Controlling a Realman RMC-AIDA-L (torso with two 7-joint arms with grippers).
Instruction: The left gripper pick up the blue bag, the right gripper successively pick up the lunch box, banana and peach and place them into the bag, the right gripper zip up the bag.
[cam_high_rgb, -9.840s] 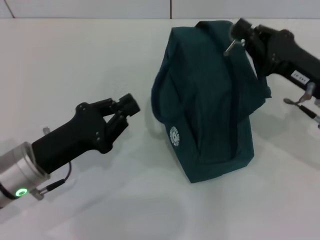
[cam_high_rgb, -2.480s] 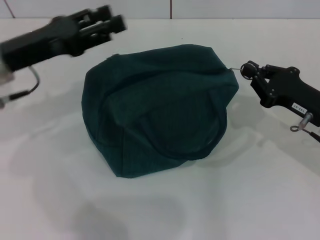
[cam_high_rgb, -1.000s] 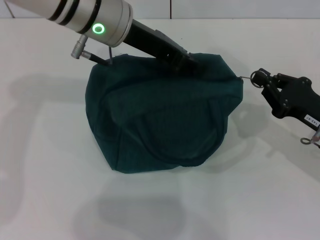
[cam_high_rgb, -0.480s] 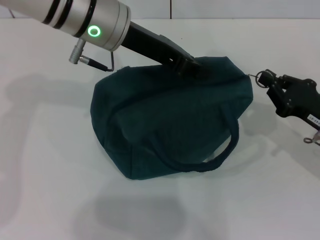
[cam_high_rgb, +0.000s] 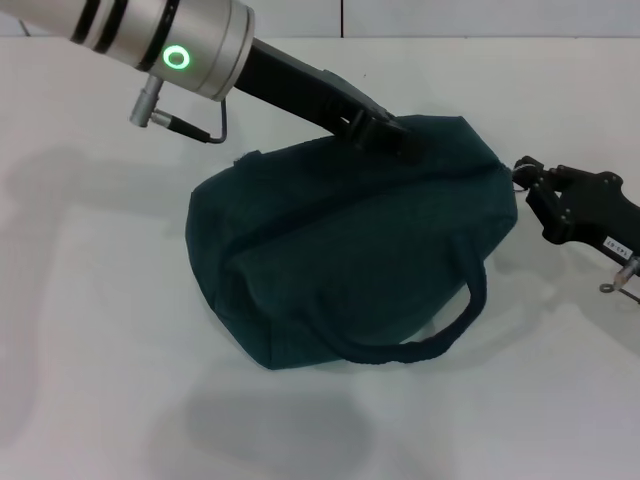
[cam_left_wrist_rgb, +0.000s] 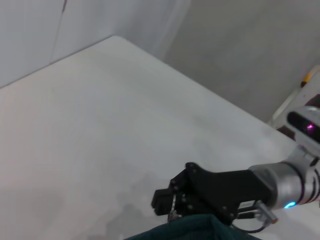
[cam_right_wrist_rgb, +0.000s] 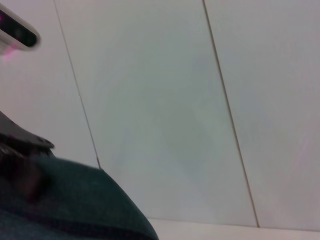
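The blue bag (cam_high_rgb: 340, 250) lies slumped on the white table (cam_high_rgb: 100, 350), with one carry handle (cam_high_rgb: 440, 335) looped out at the front. My left gripper (cam_high_rgb: 390, 135) reaches in from the upper left and is shut on the fabric at the bag's top ridge. My right gripper (cam_high_rgb: 525, 178) is at the bag's right end, shut on the metal zipper pull (cam_high_rgb: 519, 172). The left wrist view shows the right gripper (cam_left_wrist_rgb: 167, 207) against the bag's edge (cam_left_wrist_rgb: 195, 229). The lunch box, banana and peach are out of view.
A cable (cam_high_rgb: 185, 128) hangs under my left arm, and a connector (cam_high_rgb: 620, 280) sticks out below my right arm. The back wall meets the table at the far edge. In the right wrist view the bag (cam_right_wrist_rgb: 75, 200) sits below wall panels.
My left gripper swung in from the left onto the bag's top. My right gripper drew right with the zipper pull; the bag shifted right with it and its handle slid out in front.
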